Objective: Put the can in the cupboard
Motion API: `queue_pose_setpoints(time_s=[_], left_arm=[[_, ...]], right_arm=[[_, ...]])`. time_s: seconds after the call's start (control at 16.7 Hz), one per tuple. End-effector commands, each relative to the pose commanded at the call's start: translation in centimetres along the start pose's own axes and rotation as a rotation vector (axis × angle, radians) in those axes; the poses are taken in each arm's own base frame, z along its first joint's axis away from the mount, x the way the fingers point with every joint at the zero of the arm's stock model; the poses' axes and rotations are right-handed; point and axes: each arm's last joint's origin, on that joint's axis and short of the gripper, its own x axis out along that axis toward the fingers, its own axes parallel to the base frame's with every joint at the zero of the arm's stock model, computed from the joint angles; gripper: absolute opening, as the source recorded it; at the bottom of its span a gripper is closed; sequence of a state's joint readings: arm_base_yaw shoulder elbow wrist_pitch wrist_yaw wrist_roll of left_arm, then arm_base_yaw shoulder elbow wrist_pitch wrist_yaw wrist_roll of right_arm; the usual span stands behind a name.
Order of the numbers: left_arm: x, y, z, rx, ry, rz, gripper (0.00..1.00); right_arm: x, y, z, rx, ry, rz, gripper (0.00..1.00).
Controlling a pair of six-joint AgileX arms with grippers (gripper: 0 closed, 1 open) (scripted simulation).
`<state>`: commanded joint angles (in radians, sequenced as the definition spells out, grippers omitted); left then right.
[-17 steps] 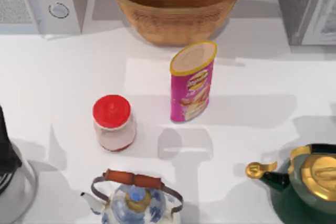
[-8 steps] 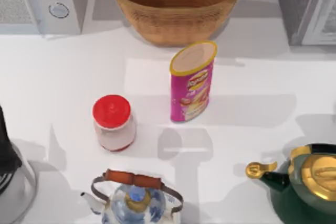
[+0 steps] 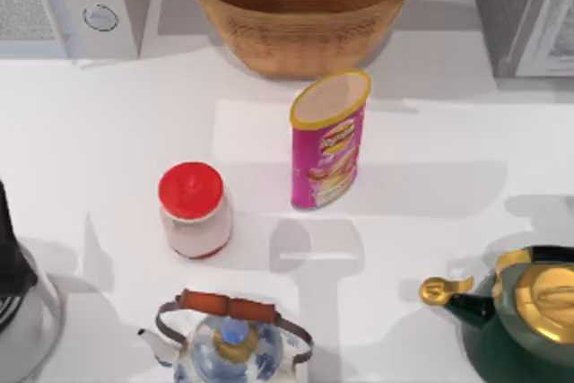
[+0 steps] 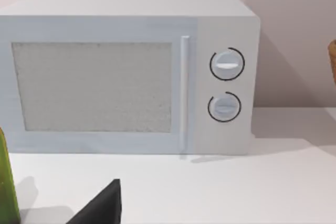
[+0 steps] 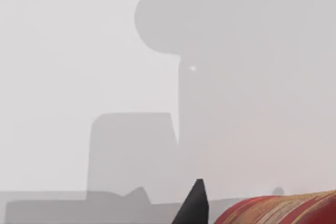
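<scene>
Centrally, can (image 3: 328,141) stood upright, cupboard (image 3: 525,11) sat upper right, jar (image 3: 194,210) left, grippers' openings undeterminable.

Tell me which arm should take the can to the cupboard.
Probably the right: the can stands right of centre and the cupboard is at the table's far right, while the left arm faces the microwave.

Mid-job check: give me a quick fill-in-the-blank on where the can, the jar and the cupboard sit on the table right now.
1. The can stands ____ on the table, not lying down.
2. The jar, at the can's left in the top view, has a ____ lid.
3. The cupboard is at the table's far ____ corner.
4. Just behind the can sits a wicker ____.

Missing words: upright; red; right; basket
</scene>
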<state>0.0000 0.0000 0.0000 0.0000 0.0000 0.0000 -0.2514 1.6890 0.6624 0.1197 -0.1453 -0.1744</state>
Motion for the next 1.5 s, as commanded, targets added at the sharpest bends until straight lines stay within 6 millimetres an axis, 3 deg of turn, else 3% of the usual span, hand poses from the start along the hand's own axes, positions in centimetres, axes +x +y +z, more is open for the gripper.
queue_pose_setpoints(time_s=[0.12,0.18,0.72,0.9,1.26,1.5], left_arm=[[0.0,0.0,0.0,0.0,0.0,0.0,1.0],[0.0,0.0,0.0,0.0,0.0,0.0,1.0],[0.0,0.0,0.0,0.0,0.0,0.0,1.0],[0.0,0.0,0.0,0.0,0.0,0.0,1.0],[0.0,0.0,0.0,0.0,0.0,0.0,1.0],[0.0,0.0,0.0,0.0,0.0,0.0,1.0]], right_arm=[[0.0,0.0,0.0,0.0,0.0,0.0,0.02],[0.0,0.0,0.0,0.0,0.0,0.0,0.0],[0.0,-0.1,0.1,0.002,0.0,-0.001,0.0],[-0.7,-0.4,1.7,0.001,-0.009,-0.009,0.0],[-4.7,-0.5,5.2,0.014,0.096,0.008,0.0],[-10.3,-0.2,8.7,0.004,0.022,-0.003,0.0]])
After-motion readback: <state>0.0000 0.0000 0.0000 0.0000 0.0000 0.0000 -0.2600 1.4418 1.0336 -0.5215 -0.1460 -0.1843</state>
